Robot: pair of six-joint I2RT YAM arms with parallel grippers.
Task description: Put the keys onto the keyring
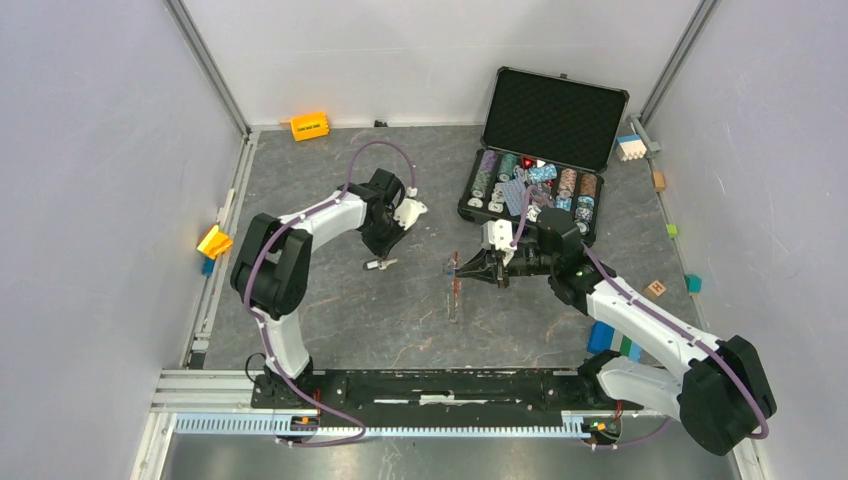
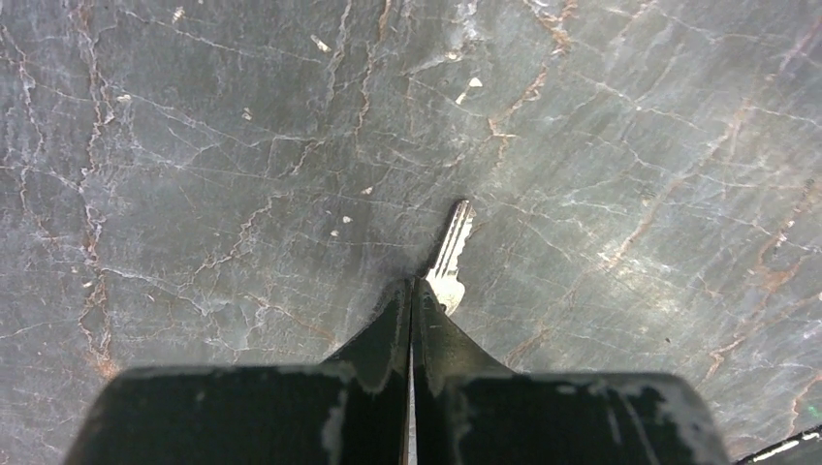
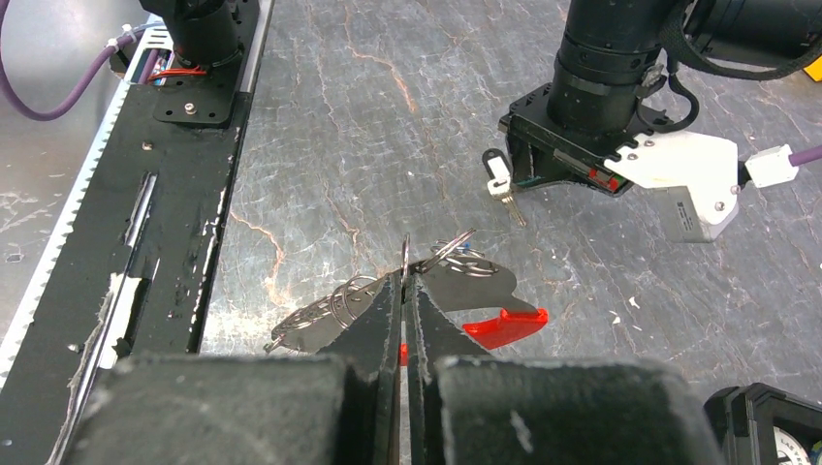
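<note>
Keyring, silver loops with red fob, pinched by right hand; left hand is shut beside a silver key.

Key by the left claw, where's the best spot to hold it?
Probably the key by its flat head, pinching both broad faces, coming from the head end. That would leave the thin blade sticking out free.
</note>
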